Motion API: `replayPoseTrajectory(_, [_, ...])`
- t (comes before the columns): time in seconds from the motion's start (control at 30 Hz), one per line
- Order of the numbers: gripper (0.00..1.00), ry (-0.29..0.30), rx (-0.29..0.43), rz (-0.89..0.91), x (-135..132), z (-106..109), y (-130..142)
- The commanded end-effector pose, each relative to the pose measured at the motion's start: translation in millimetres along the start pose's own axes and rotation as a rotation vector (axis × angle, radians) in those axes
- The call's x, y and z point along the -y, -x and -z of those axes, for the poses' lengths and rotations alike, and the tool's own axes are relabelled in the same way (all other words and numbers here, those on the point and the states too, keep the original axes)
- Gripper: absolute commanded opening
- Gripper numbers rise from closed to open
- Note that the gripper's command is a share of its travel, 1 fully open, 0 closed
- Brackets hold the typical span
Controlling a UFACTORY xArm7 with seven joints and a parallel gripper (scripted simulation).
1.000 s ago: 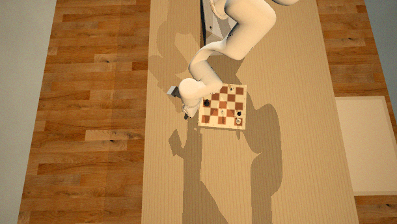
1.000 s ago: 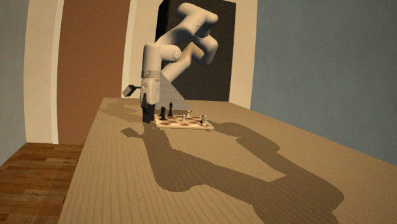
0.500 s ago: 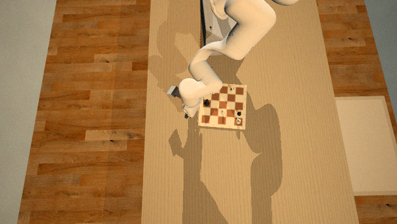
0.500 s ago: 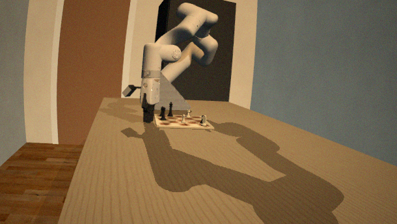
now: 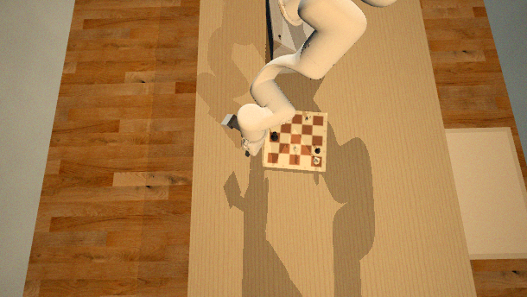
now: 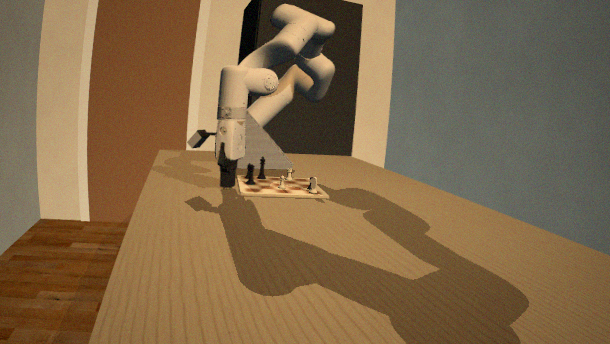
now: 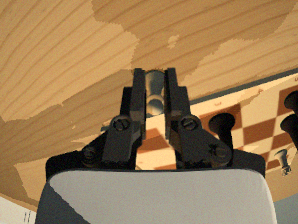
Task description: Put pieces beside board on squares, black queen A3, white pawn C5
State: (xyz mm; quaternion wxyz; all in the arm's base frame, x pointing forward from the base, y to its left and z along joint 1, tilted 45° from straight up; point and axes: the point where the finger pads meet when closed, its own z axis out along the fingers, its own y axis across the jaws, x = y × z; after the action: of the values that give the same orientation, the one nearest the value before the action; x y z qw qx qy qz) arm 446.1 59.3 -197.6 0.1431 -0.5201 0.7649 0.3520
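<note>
My gripper (image 7: 154, 83) is shut on the white pawn (image 7: 154, 94), a small pale piece seen between the dark fingers in the wrist view. The gripper stands low on the table just off the left edge of the chessboard (image 5: 295, 142), and it also shows in the side view (image 6: 227, 176). The fingers hide the pawn in the top and exterior views. A tall black piece (image 6: 261, 168) stands at the board's far edge; I cannot tell whether it is the queen. The board also shows in the wrist view (image 7: 246, 129).
On the board stand a black piece (image 5: 274, 136) near the left edge, another black piece (image 5: 317, 150), a white piece (image 5: 316, 161) in the near right corner and a small white piece (image 5: 295, 148). A pale mat (image 5: 485, 192) lies at the right.
</note>
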Motion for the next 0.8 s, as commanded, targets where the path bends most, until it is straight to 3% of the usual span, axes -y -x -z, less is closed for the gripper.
replayPoseTrajectory(0.0, [0.00, -0.002, 0.000, 0.000, 0.8, 0.9, -0.2])
replayPoseTrajectory(0.6, [0.00, -0.002, 0.000, 0.000, 0.8, 1.4, -0.2])
replayPoseTrajectory(0.77, [0.00, -0.002, 0.000, 0.000, 0.8, 16.2, -0.2])
